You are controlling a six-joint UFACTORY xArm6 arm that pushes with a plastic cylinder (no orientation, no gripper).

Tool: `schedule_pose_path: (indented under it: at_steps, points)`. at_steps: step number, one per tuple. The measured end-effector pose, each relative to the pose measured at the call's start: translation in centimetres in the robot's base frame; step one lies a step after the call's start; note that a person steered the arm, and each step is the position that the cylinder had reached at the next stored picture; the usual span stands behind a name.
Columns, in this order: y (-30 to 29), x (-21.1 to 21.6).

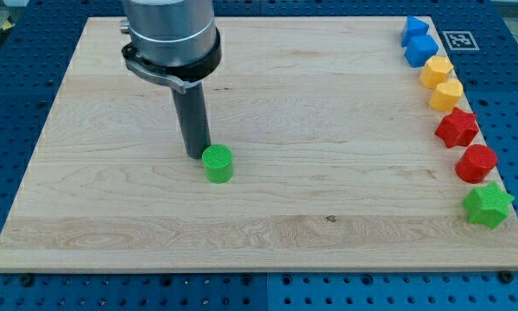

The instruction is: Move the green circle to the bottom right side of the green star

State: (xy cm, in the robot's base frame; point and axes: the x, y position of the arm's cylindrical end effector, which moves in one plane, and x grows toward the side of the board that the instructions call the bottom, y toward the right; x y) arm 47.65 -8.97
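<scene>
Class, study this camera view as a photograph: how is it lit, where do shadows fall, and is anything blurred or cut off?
Camera view: even, soft light, no glare on the wooden board; a faint shadow sits under the green circle beside my tip; the green star and other blocks look sharp; the arm's housing is cropped at the view's top.

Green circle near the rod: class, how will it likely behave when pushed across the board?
The green circle stands flat on its end, short and wide, so it will probably slide, not tip. Its round side may slip off my tip, which sits at its upper left. The wooden board looks smooth, so friction seems low.
</scene>
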Motion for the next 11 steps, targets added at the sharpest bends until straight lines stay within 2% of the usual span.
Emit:
schedule_pose_path:
  at_steps: [1,4,11]
  points:
    - [-0.5,0.2]
    - [4.0,3.4]
    - [17.3,8.9]
